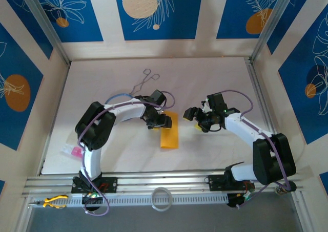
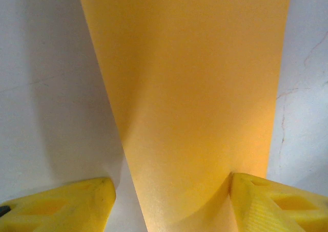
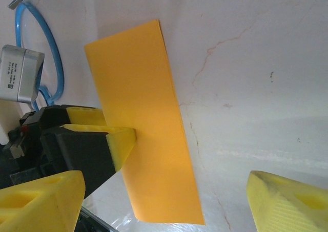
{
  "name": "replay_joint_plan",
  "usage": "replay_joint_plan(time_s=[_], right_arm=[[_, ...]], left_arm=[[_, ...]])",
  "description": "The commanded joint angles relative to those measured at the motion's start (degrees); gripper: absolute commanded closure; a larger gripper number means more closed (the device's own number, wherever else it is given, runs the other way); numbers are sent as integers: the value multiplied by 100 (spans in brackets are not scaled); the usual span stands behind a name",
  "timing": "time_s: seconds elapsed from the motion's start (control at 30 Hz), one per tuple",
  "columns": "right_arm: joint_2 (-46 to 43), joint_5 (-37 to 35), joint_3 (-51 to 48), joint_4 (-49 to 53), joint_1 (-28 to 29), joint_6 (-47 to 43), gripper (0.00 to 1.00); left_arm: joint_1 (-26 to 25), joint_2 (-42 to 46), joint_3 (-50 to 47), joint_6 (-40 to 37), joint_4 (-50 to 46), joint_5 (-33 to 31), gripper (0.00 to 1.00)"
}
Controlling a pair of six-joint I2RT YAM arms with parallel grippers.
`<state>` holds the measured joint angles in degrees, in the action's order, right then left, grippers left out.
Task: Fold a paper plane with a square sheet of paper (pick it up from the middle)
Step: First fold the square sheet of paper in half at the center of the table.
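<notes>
left gripper (image 1: pixel 163 121) jaws apart over sheet (image 1: pixel 169 137) edge | right gripper (image 1: pixel 195 121) jaws wide apart, beside sheet

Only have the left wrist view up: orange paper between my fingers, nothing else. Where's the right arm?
Observer: The right end effector hovers to the right of the orange sheet, apart from it, jaws wide open.
Operator: Sheet's overall shape?
Observer: A narrow folded rectangle lying flat, no pointed nose yet.
Operator: Anything else nearby?
Observer: Metal forceps lie beyond the left end effector. A pink slip sits near the left arm's base.
</notes>
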<state>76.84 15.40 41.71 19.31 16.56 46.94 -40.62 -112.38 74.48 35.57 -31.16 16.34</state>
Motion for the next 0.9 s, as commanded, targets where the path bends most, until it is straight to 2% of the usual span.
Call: replay_joint_plan(time_s=[0.0, 0.73, 0.87], right_arm=[[81, -14, 162, 178, 37, -91, 17], [178, -2, 127, 134, 54, -62, 19], [230, 55, 114, 82, 63, -47, 25]], left_arm=[[-13, -387, -4, -137, -360, -425, 34], [-35, -460, -30, -116, -338, -476, 34], [-38, -476, -46, -95, -326, -492, 35]])
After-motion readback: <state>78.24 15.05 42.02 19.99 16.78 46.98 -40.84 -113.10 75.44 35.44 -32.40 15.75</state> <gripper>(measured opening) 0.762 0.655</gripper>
